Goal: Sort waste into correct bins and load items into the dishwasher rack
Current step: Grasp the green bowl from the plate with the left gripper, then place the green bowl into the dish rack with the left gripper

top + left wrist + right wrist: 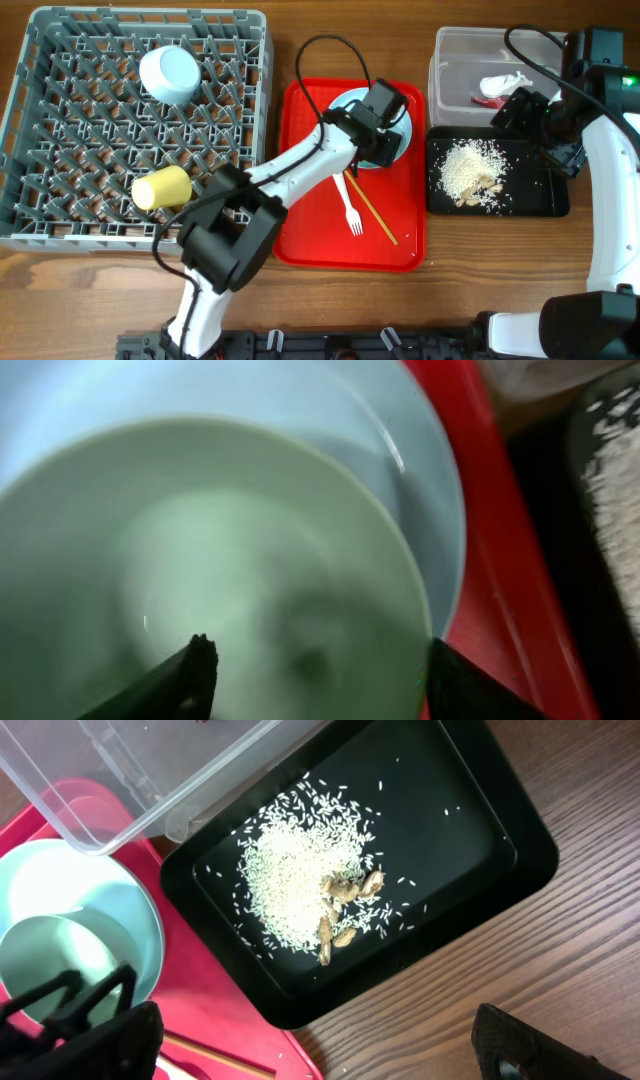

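- Bowl [250, 560], pale green, sits nested in the plate [400, 420] at the far end of the red tray [300, 200]. It is judged to be the item now being picked for loading.
- Left gripper [320, 670] is down at the bowl and spread, with one finger inside the bowl and the other outside its rim. The wrist view is blurred, so contact cannot be confirmed.
- Recommended: close on the bowl wall only and lift straight up so the plate underneath is not dragged. Then carry it to a free place among the pegs.
- Rack [60, 130] stands left of the red tray and holds a second bowl [170, 73] and the yellow cup [162, 187].
- Fork [352, 212] and chopsticks [372, 212] lie on the red tray beside the plate, not yet loaded. The arm's path should stay off them.
- Black tray [470, 810] holds the rice [290, 880]. The clear tub [455, 50] just behind it holds the tissue [505, 82] and wrapper [487, 101]. Waste appears sorted.
- Right gripper [320, 1050] hangs over the black tray, spread and empty, well apart from the bowl. No interference is expected.
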Motion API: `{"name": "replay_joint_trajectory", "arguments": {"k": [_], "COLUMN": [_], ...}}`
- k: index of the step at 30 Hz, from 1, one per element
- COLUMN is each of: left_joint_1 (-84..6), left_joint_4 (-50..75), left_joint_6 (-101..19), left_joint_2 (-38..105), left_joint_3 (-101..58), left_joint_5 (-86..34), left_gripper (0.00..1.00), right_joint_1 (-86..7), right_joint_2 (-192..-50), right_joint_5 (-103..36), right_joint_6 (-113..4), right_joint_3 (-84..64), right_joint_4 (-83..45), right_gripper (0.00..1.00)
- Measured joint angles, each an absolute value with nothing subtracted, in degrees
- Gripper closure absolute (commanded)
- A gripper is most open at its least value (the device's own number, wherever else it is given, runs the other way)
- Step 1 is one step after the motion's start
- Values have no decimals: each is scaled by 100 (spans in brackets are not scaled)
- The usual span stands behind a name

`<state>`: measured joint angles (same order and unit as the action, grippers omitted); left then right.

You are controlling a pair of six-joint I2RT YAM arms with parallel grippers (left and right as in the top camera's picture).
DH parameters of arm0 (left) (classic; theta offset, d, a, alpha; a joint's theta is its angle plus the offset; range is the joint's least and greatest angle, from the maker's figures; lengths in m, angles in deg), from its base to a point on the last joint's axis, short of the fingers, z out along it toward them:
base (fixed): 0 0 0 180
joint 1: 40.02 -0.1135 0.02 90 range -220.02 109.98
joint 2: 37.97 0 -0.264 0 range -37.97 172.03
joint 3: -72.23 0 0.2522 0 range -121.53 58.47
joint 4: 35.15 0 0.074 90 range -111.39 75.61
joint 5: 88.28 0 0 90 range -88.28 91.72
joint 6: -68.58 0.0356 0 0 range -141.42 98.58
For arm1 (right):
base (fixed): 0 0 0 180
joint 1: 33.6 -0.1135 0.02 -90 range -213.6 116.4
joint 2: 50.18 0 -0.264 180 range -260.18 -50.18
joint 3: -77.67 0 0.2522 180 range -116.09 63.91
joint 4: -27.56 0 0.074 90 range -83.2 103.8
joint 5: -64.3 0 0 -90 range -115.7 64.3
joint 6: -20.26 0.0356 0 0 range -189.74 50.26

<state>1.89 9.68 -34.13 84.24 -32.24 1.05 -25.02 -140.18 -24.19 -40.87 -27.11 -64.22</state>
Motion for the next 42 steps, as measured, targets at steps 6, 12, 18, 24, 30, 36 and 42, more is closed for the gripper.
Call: {"name": "replay_joint_trajectory", "arguments": {"k": [6,12,18,24,30,36,42], "left_joint_1": [220,222,52,-1153,-3347,-4735,-5347], "left_joint_4": [1049,1071,1154,1388,2004,2175,2203], "left_joint_6": [-3382,-3345,-3349,-3362,-3371,-3376,-3393], "left_joint_2": [8483,8459,7902,5904,5447,6177,7213], "left_joint_3": [-3224,-3224,-3200,-3205,-3237,-3235,-3235], "left_joint_5": [291,462,554,-275,-2852,-5018,-6452], "left_gripper": [84,96,96,96,96,96,96], "right_joint_1": [-2502,-2502,-2502,-2504,-2502,-2502,-2502], "right_joint_2": [-14018,-14018,-14018,-14018,-14018,-14018,-14018], "right_joint_5": [-2419,-2419,-2419,-2419,-2421,-2421,-2423], "right_joint_6": [-4146,-4197,-4197,-4245,-4258,-4258,-4258], "right_joint_3": [-2711,-2711,-2711,-2711,-2711,-2711,-2711], "right_joint_4": [-6427,-6501,-6505,-6505,-6503,-6508,-6508], "right_gripper": [0,0,0,0,0,0,0]}}
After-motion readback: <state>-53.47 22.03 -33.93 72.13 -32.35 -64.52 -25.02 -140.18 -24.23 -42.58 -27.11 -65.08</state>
